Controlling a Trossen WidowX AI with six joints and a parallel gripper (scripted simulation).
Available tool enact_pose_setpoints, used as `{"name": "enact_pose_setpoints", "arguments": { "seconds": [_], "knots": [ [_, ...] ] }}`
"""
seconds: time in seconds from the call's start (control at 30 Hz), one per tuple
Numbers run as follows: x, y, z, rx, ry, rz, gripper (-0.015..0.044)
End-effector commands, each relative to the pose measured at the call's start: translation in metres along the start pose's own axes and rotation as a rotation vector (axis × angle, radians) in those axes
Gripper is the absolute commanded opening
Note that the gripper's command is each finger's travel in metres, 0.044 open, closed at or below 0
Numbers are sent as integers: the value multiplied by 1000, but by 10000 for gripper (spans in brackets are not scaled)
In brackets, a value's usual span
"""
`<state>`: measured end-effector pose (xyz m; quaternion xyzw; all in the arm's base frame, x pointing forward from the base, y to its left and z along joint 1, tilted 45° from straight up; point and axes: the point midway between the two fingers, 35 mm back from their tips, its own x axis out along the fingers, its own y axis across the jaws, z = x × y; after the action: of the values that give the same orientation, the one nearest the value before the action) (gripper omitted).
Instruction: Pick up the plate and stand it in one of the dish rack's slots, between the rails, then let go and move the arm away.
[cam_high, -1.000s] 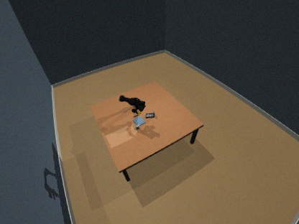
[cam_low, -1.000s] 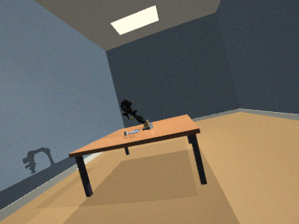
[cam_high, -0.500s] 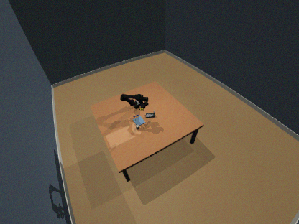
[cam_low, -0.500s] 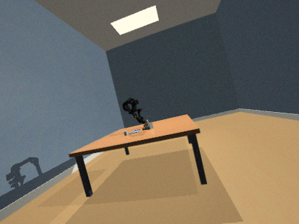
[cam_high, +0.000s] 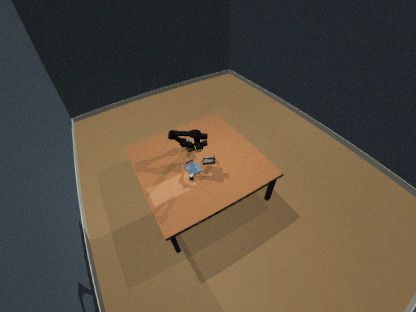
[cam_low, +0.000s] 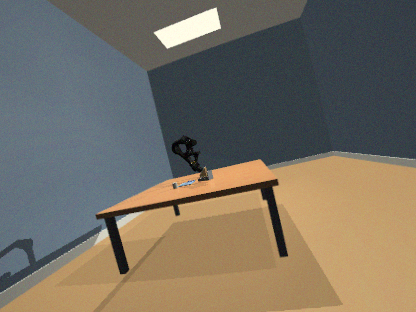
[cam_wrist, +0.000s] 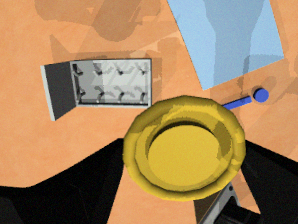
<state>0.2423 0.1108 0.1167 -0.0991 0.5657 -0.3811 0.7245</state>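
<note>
The yellow plate (cam_wrist: 183, 157) (cam_high: 198, 150) is held between the two black fingers of my gripper (cam_wrist: 181, 145), which is shut on it. In the wrist view the plate's round face is turned to the camera, and the finger pads are hidden behind its rim. It is held above the table, apart from the rack. The dish rack (cam_wrist: 114, 104) (cam_high: 209, 160) (cam_low: 204, 176) is a small pale tray with rows of dark rails and a dark panel at one end. It lies left of and beyond the plate in the wrist view. Its slots hold no plate.
A light blue mat (cam_wrist: 192, 30) (cam_high: 193, 168) lies near the rack on the wooden table (cam_high: 235, 170) (cam_low: 235, 172). A small pale cup (cam_high: 191, 177) (cam_low: 175, 185) stands beside the mat. A blue rod-like object (cam_wrist: 237, 103) with a round blue piece (cam_wrist: 261, 95) lies by the mat's near edge.
</note>
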Motion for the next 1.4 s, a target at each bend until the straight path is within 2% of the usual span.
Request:
{"name": "enact_pose_setpoints", "arguments": {
  "seconds": [0.0, 0.73, 1.37],
  "knots": [
    [10, 0, -3, -51, 56, 19, 0],
    [63, 7, -14, -414, 317, 314, 0],
    [95, 14, -18, -694, 307, 697, 0]
  ]
}}
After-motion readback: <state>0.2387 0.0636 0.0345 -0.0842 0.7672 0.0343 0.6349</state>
